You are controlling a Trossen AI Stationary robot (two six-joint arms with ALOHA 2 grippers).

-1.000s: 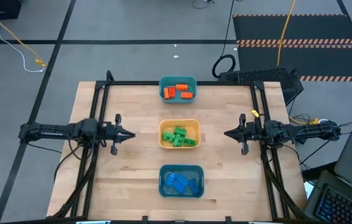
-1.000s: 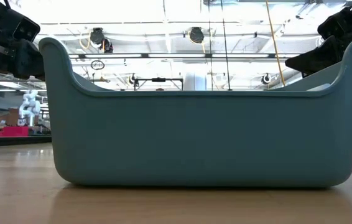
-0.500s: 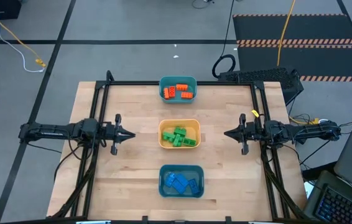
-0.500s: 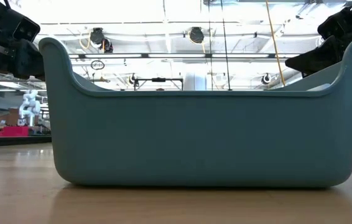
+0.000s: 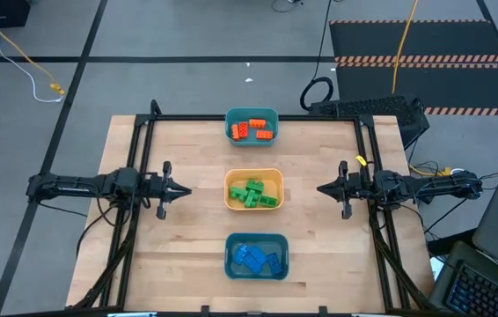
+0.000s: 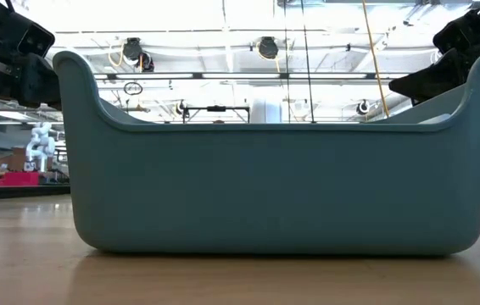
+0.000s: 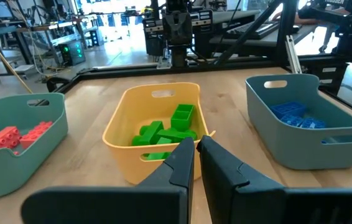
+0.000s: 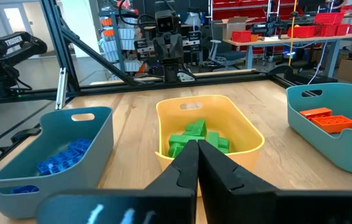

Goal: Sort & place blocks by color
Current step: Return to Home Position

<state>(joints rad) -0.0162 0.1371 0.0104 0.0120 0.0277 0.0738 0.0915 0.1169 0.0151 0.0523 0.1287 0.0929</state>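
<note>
Left hand (image 5: 187, 190) first: its fingers are pressed together on nothing, and it hangs over the left side of the desk (image 5: 187, 255) with the tips aimed at the middle. Right hand (image 5: 319, 189) mirrors it from the other side, fingers likewise closed and empty. Both are well apart from every bin, level with the middle one. To my eye that is a parked pose, with both arms out of the way of the row.

Straight ahead of both hands sits the yellow bin (image 5: 230, 176) in the centre of the desk, with the green blocks (image 5: 253, 193) heaped inside it. Each wrist view looks across the desk at that pile past its own closed fingers.

Beyond it, at the back edge, the far teal bin (image 5: 229, 119) holds the orange blocks (image 5: 252, 130). At the front edge, the near teal bin (image 5: 230, 242) holds the blue blocks (image 5: 256, 258). From desk height that near bin's wall blocks the middle of the view, so nothing inside any bin shows there.

One colour per bin, three bins in a straight line down the middle — easy reach for either arm, I'd say. I can spot no block loose on the wood, so the sorting looks finished, with nothing left to pick up.
</note>
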